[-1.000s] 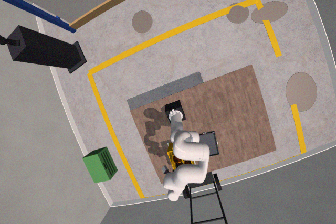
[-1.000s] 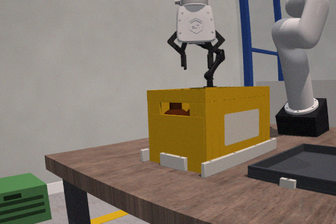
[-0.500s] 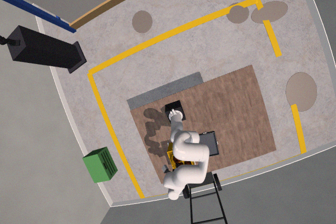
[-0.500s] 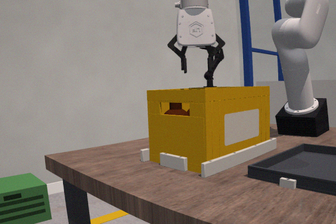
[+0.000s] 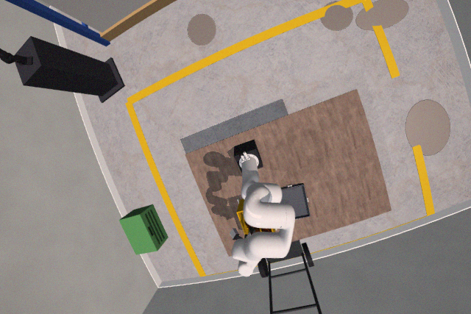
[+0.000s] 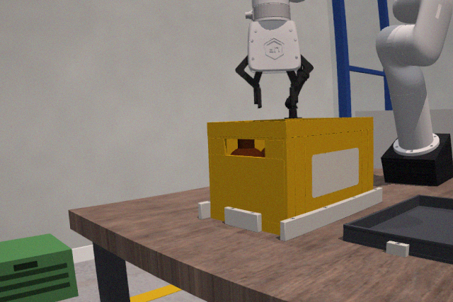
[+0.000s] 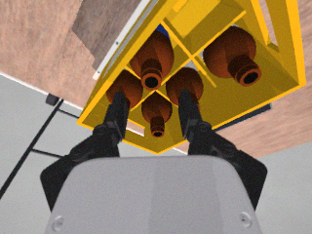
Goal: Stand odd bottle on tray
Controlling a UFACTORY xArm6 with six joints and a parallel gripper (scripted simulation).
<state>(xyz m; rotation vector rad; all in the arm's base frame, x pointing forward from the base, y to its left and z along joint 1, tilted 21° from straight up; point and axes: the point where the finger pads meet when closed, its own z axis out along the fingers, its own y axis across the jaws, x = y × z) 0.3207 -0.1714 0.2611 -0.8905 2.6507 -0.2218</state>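
Observation:
A yellow crate (image 6: 248,189) (image 7: 275,29) (image 5: 240,216) stands on the wooden table and holds several brown bottles in its cells. In the wrist view one bottle (image 7: 157,117) lies between my fingers, with a bottle (image 7: 152,73) beyond it. Two more bottles (image 7: 122,87) (image 7: 187,85) are partly hidden behind the fingertips, and a larger-looking one (image 7: 234,56) stands apart at the right. My gripper (image 6: 274,108) (image 7: 152,100) is open and empty, pointing down just above the crate's top. The dark tray (image 6: 369,234) (image 5: 300,204) lies empty to the crate's right.
White blocks (image 6: 243,218) hold the crate's base in place, and one (image 6: 397,248) sits at the tray's edge. The arm's black base (image 6: 413,167) stands behind the crate. A green box (image 6: 35,265) (image 5: 143,229) sits on the floor by the table's left end.

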